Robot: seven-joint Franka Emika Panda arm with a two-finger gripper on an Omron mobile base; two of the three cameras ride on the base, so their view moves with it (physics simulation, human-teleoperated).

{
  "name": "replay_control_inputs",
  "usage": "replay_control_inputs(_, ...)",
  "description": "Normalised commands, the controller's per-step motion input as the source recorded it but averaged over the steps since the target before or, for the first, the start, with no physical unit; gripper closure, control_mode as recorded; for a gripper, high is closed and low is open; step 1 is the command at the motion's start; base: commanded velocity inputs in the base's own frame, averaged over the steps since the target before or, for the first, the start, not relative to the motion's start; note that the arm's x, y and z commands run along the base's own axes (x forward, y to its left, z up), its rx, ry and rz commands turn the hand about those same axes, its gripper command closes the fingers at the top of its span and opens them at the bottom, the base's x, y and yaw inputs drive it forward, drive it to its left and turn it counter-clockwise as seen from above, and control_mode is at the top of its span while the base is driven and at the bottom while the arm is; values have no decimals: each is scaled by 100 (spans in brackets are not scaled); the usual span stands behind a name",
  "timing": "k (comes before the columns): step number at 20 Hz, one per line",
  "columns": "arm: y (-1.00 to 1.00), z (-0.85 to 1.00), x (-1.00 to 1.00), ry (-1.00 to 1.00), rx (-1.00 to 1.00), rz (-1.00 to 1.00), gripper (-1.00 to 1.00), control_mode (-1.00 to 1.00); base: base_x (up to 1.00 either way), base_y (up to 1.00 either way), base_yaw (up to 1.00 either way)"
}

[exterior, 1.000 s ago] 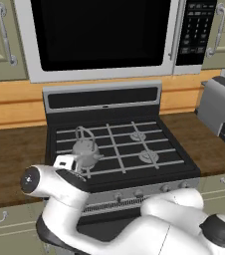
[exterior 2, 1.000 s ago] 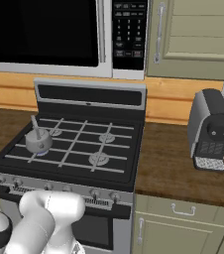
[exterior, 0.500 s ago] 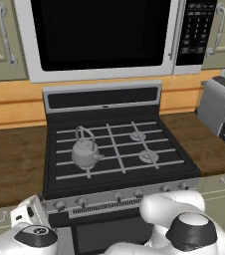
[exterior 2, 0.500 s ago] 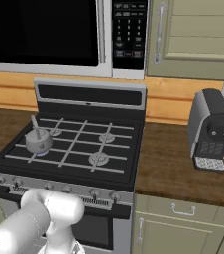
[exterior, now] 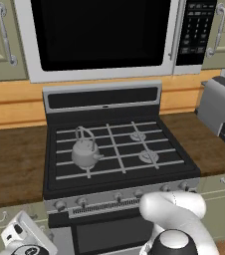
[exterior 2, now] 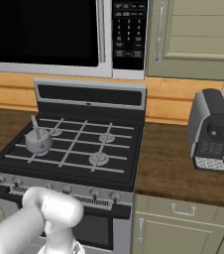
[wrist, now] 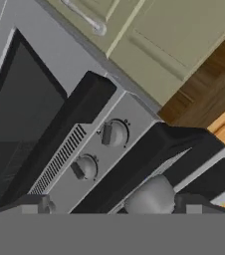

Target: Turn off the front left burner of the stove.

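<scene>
The stove (exterior: 119, 149) stands between the wooden desk parts; its front left burner (exterior: 87, 167) is near-left on the cooktop, w/ a small kettle (exterior: 84, 152) on it. The tool (wrist: 112, 209) is low at the left end of the knob strip, jaws wide apart, holding nothing. Two knobs (wrist: 113, 133) sit close together there. Risk: it takes the wrong knob, bc the approach is tilted.
</scene>
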Motion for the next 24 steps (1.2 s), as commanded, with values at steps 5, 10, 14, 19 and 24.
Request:
replay_control_inputs(5, -15, -52, 19, -2, -2, 13, -100, -100, 0, 0, 0)
replay_control_inputs(10, -36, -24, 6, -20, -8, 12, -100, -100, 0, 0, 0)
replay_control_inputs(14, -51, -12, 15, -22, -2, 10, -100, -100, 0, 0, 0)
replay_control_inputs(19, -54, -3, 14, -20, -1, 11, -100, -100, 0, 0, 0)
replay_control_inputs(24, -24, 0, 49, -15, 0, 3, -100, -100, 0, 0, 0)
